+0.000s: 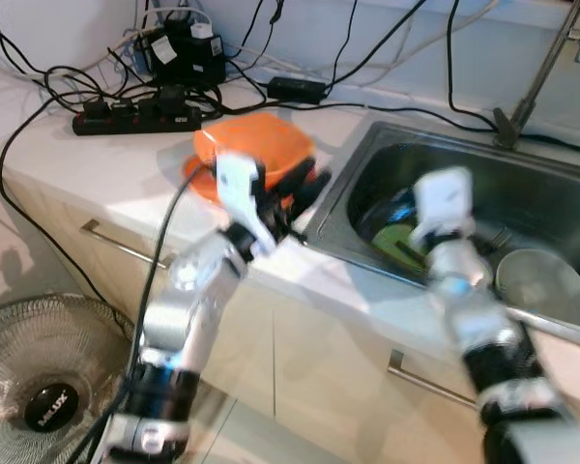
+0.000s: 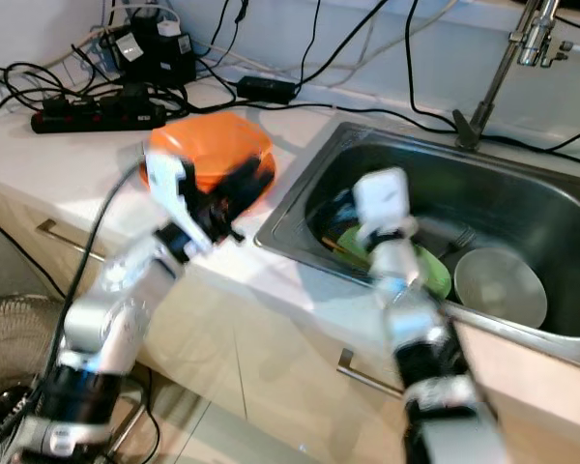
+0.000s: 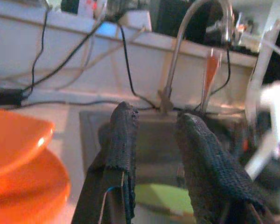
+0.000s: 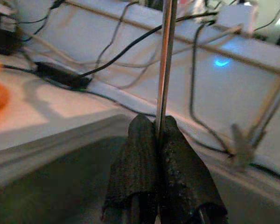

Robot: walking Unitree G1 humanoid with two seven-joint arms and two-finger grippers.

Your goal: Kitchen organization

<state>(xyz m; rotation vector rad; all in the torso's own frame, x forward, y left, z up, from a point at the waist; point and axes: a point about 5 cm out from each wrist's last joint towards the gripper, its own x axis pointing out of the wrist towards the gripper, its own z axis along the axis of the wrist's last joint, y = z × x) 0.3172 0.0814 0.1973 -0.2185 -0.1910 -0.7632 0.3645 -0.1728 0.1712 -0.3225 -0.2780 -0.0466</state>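
Observation:
An orange bowl on an orange plate rests on the white counter beside the sink (image 1: 367, 145). My left gripper (image 1: 304, 184) hovers at the plate's sink-side edge, open, with nothing between its fingers (image 3: 123, 135). My right arm reaches over the sink's front rim, its white wrist (image 1: 443, 198) above a green plate (image 2: 430, 271) in the basin. In the right wrist view my right gripper (image 4: 157, 123) is shut on a thin upright metal utensil (image 4: 165, 60). What kind of utensil it is I cannot tell.
A whitish dish (image 1: 541, 280) lies in the sink at the right. The faucet (image 2: 512, 58) rises behind the basin. A black power strip (image 1: 135, 118) and tangled cables cover the back of the counter. A floor fan (image 1: 39, 377) stands below at the left.

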